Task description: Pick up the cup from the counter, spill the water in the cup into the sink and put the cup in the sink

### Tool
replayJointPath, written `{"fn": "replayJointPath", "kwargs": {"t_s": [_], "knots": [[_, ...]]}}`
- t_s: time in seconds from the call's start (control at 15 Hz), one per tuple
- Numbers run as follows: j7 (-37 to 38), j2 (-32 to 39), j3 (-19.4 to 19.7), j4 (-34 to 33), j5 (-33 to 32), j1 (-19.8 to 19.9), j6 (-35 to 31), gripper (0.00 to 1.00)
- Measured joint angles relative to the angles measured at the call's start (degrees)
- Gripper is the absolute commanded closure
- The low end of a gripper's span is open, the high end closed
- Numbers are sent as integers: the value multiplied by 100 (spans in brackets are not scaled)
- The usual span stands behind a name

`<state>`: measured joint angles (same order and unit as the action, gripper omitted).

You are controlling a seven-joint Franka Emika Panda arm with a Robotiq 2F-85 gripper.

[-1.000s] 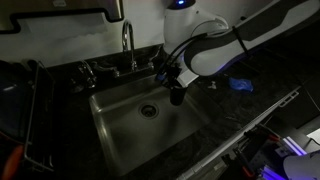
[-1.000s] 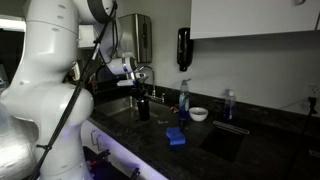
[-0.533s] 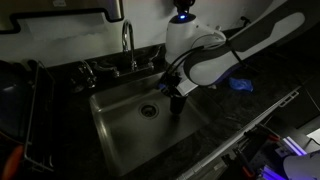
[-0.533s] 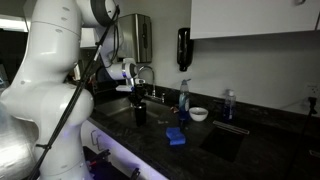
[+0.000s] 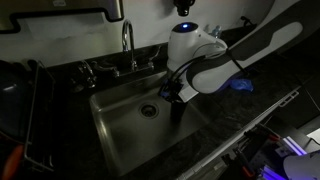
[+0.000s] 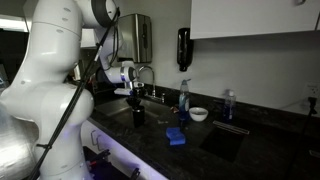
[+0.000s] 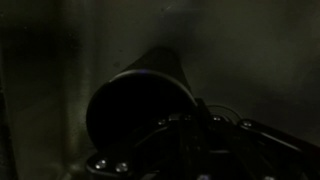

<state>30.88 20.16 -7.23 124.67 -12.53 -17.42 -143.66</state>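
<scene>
The dark cylindrical cup (image 5: pixel 177 108) hangs low inside the stainless-steel sink (image 5: pixel 115 128), close to the round drain (image 5: pixel 150 111). The jaws of the Robotiq gripper (image 5: pixel 176 97) are pinched on it. Over the past second the white robot arm (image 5: pixel 215 62) has lowered it from rim height, so release looks near.

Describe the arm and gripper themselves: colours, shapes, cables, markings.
The arm is glossy white, built of thick rounded links with bulbous joints. A blue light glows on top of one joint. A thin black cable loops along the outside towards the wrist. The gripper is black and compact. No lettering is legible in this dim light.
</scene>
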Motion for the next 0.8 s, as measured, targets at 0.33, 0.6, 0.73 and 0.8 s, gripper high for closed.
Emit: {"fn": "replayJointPath", "kwargs": {"t_s": [0.33,0.6,0.73,0.8], "knots": [[-6,-2,0,49,19,-12,-5,24],[-46,-67,0,47,16,-18,0,1],[-100,-158,-1,45,43,-18,6,0],[-159,-215,-3,43,121,-17,9,0]]}}
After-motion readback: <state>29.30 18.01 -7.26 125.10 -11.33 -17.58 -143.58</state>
